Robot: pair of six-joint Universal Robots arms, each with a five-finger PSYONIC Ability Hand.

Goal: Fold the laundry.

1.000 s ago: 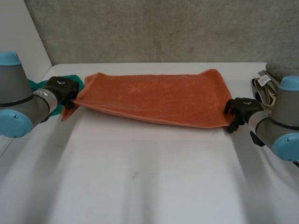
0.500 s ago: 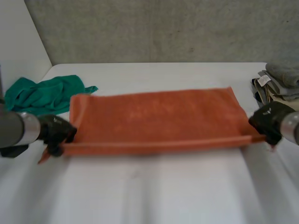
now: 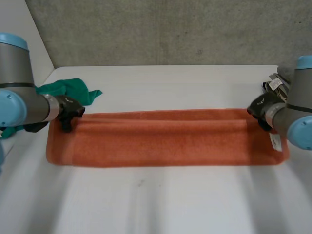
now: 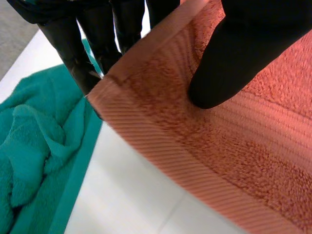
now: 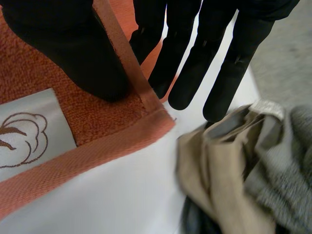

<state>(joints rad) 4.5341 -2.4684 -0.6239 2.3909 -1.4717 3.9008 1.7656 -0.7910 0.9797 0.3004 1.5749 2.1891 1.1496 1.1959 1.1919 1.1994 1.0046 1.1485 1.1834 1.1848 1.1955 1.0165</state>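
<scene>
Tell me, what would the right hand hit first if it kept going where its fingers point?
Probably the pile of beige and grey cloths, just beyond the fingertips of the right hand; depth is hard to judge.

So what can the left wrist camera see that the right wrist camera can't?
Left wrist camera's own: a crumpled green towel beside the left hand, which pinches one corner of the orange towel. Right wrist camera's own: the right hand pinching another corner, a white label with a cotton-flower drawing near that corner, and a pile of beige and grey clothes past its fingertips. Shared: the orange towel, the white table under it, and a black hand holding a corner.
</scene>
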